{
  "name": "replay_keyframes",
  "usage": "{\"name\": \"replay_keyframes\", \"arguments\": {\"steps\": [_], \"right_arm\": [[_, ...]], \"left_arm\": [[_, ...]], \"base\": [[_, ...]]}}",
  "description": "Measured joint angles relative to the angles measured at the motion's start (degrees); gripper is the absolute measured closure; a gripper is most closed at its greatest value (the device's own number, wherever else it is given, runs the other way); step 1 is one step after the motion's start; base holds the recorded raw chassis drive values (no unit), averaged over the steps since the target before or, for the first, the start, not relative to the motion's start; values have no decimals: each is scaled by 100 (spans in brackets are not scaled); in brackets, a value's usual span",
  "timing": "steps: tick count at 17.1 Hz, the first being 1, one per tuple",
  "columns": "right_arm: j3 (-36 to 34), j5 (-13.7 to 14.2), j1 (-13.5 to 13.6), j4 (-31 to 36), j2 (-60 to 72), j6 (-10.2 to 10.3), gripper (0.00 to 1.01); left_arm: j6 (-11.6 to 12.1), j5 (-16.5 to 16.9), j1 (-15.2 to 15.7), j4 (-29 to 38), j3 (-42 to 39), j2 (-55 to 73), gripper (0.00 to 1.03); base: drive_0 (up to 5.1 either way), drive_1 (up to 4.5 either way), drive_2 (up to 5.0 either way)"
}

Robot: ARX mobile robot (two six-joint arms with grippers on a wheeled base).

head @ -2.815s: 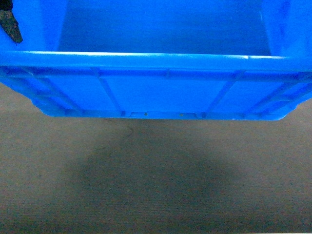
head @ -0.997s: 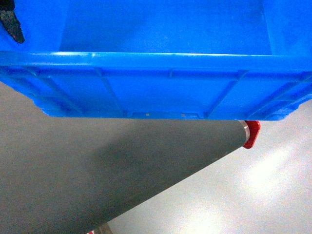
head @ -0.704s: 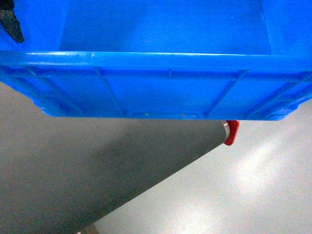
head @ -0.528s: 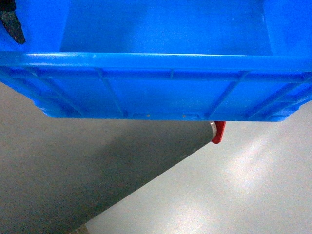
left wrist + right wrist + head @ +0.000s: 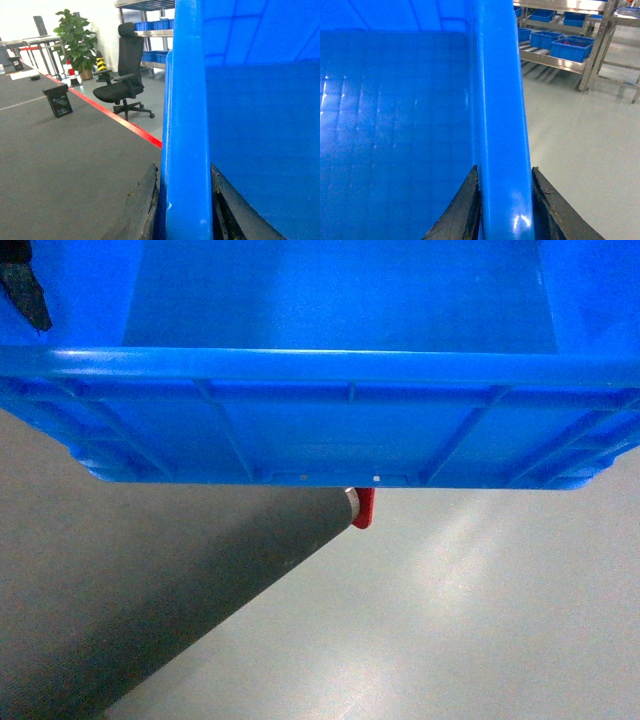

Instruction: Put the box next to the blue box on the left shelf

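Left claw (image 5: 182,200): clamped on the crate's left wall, a dark pad on either face of the thick rim.
Crate (image 5: 320,420): the blue box rides high between both arms, clear of any surface, ribbed front wall filling the head view.
Worktop (image 5: 120,590): its dark grey top has slid off to the left; the red corner cap (image 5: 364,506) now sits near mid-frame instead of further right.
Floor (image 5: 480,620): much more pale, glossy floor on show, so the base is swinging away.
Right claw (image 5: 502,197): gripping the right rim likewise.
Shelf (image 5: 560,55): roller rack holding blue bins (image 5: 570,47), well apart. Carry phase, placement not yet begun.
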Motion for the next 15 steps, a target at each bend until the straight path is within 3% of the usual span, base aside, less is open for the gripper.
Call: {"name": "replay_keyframes", "arguments": {"steps": [15], "right_arm": [[0, 0, 0, 9, 0, -4, 79]], "left_arm": [[2, 0, 0, 4, 0, 0, 83]], "base": [[-141, -141, -141]]}}
